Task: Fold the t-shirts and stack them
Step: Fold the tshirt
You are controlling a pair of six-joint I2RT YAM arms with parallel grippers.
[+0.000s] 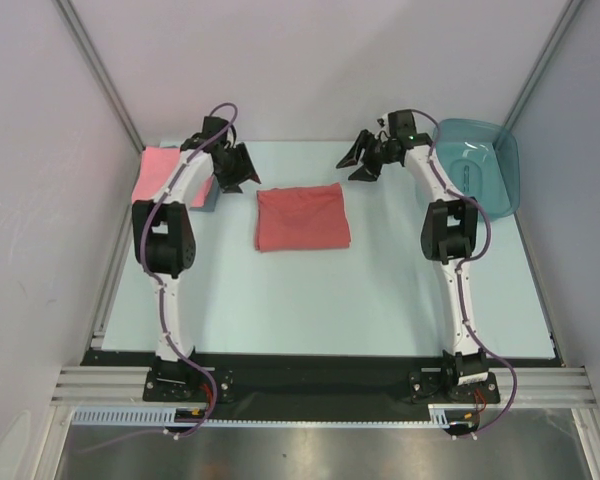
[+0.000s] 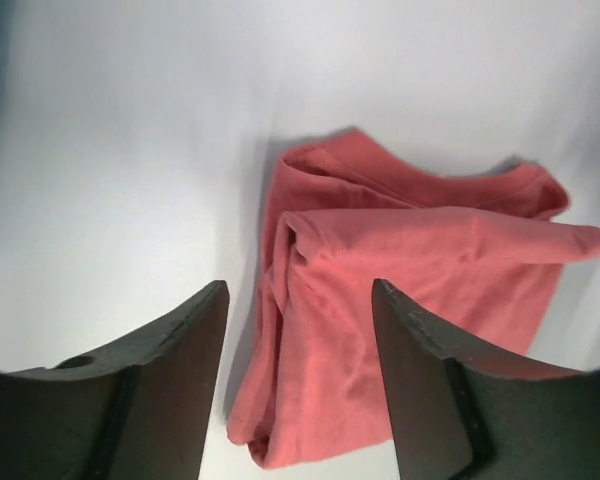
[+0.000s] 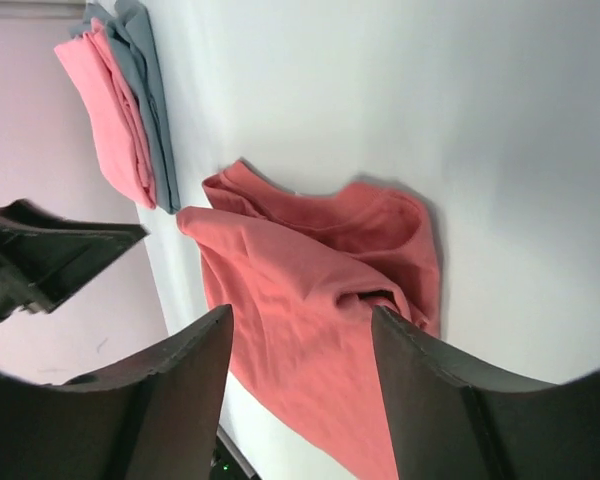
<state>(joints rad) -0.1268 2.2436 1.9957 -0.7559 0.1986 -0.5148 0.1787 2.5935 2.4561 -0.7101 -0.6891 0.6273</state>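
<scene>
Brick-red t-shirt [image 1: 302, 217], folded, lies mid-table between the two arms. We see the left gripper [image 1: 238, 178] and right gripper [image 1: 352, 168] hanging above it with jaws parted, holding nothing. The right wrist view and top external view show the pink t-shirt [image 3: 105, 110] stacked on the grey-blue t-shirt [image 3: 150, 90] (far left). A teal tub [image 1: 505, 180] stands far right.

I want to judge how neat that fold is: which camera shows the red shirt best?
The top external view: the brick-red t-shirt lies whole there, with nothing covering it. Both wrist views show it closer, with its folds and creases, but their own pincer fingers hide parts of it.
</scene>
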